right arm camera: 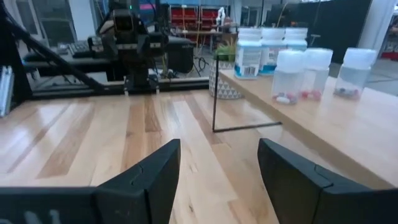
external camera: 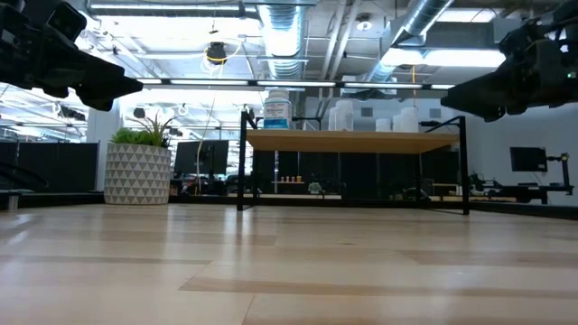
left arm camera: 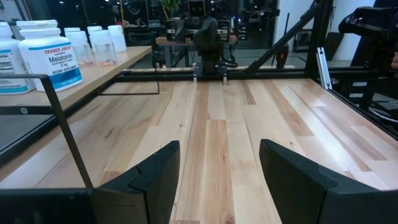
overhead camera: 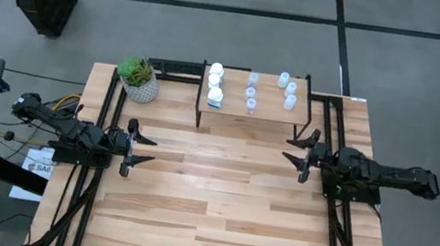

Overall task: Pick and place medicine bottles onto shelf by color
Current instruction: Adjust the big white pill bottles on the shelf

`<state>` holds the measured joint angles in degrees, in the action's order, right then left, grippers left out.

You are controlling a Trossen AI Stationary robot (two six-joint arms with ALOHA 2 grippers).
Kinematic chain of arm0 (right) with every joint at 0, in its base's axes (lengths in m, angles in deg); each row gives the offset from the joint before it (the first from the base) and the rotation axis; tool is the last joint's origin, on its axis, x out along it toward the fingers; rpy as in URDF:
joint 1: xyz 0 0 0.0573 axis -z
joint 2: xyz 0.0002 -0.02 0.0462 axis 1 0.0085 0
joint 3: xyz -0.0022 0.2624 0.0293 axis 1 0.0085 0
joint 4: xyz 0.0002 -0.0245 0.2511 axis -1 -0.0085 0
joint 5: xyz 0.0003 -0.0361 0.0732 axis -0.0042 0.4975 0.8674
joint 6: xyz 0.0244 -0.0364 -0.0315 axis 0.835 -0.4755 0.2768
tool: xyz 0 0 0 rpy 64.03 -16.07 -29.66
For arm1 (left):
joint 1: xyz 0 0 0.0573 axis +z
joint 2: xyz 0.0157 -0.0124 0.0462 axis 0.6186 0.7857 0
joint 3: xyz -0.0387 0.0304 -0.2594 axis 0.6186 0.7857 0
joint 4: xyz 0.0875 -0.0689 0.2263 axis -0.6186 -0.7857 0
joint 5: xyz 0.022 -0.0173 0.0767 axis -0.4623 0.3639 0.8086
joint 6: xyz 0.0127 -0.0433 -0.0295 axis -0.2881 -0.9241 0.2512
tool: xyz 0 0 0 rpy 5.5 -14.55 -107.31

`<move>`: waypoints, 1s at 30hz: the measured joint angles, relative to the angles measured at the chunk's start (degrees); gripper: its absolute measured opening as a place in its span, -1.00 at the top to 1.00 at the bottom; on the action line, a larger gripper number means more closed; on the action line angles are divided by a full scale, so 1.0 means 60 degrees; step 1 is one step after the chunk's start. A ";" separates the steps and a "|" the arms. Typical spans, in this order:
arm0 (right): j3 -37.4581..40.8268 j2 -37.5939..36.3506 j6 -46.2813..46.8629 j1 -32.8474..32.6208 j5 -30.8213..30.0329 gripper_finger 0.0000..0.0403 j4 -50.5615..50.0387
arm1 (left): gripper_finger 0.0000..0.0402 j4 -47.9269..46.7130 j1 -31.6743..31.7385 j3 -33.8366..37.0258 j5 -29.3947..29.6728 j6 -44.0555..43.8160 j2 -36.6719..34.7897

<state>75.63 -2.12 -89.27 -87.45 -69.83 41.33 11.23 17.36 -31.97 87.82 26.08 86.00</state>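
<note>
Medicine bottles [overhead camera: 250, 90] stand on the shelf [overhead camera: 251, 113] at the back of the wooden worktop [overhead camera: 209, 199]: white ones at one end, translucent ones in the middle and at the other end. Beside the shelf sits a potted plant [overhead camera: 138, 78]. Left gripper [overhead camera: 132, 148] and right gripper [overhead camera: 300, 154] hover at opposite sides, jaws spread, holding nothing.

table [overhead camera: 215, 217]: light plank top, black frame | shelf [overhead camera: 251, 115] stands at far edge, wood top, thin black legs | on shelf: 3 white bottles [overhead camera: 215, 83] in a row at its left end, 6 small pale bottles [overhead camera: 272, 92] mid & right | plant pot [overhead camera: 139, 86] on table just left of shelf
</note>
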 joint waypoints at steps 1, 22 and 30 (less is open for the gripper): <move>0.0000 0.0063 0.0029 0.0000 0.0000 -0.18 -0.0004 | -0.05 0.0001 0.0001 0.0000 0.0000 0.0000 0.0000; 0.0015 0.0164 0.0057 0.0000 0.0004 -0.18 -0.0009 | -0.05 0.1798 0.0013 0.0039 0.1952 -0.2868 -0.0013; 0.0018 0.0164 0.0055 0.0000 0.0004 -0.18 -0.0008 | -0.05 0.3328 0.0036 0.0018 0.6450 -0.3075 -0.0001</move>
<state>75.74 -1.13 -88.94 -87.45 -69.80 41.28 31.20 17.58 -31.86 126.52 7.64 86.00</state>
